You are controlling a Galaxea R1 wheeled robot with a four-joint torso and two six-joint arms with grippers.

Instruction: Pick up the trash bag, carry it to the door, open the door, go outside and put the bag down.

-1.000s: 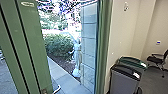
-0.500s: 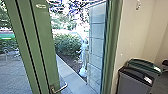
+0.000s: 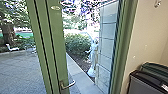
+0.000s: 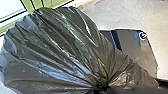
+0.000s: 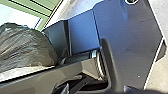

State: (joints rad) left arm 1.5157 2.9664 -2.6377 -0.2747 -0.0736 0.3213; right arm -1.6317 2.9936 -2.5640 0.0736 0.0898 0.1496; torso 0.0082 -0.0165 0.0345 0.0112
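Head view swung left | left jaws: pinching trash bag [image 4: 57, 50] | right jaws: can't tell

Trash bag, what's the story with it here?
The robot has the dark trash bag by its bunched neck in its left gripper. It is indoors, facing a green-framed door with a lever handle. The paved yard lies beyond, so the bag hasn't been put down outside yet. I can't say for sure whether the door is fully closed.
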